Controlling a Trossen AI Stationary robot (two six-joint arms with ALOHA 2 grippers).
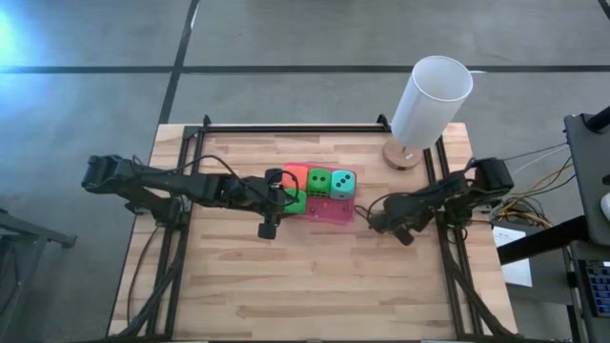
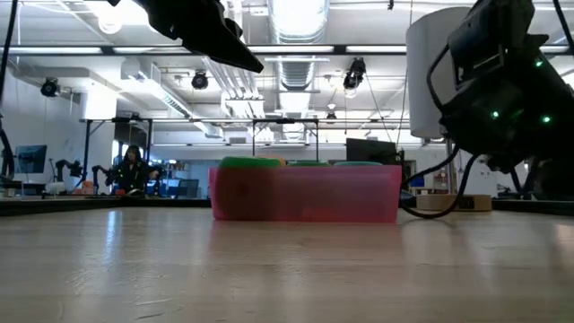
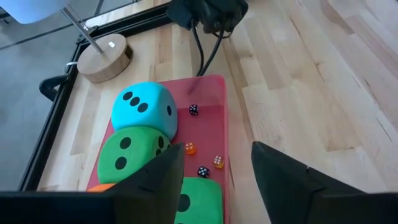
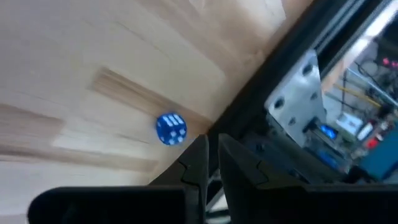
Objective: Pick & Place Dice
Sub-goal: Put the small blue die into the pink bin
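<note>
Nearest in the left wrist view, the left tool (image 3: 214, 171) hangs released over the pink open box, its fingers apart and holding nothing. In the box: two green dice (image 3: 127, 152), one teal (image 3: 144, 109), one orange (image 3: 102, 186), plus four tiny dice (image 3: 193, 110) seen in no other view. Only the right wrist view shows a small blue die (image 4: 170, 129) on the desk (image 4: 74, 56), by the clenched, empty right tool (image 4: 212, 162).

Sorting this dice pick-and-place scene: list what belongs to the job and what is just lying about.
Job: teal die, two green dice, orange die, pink open box, left gripper, tiny dice, blue die, right gripper.
Lying about: white cylinder.
</note>
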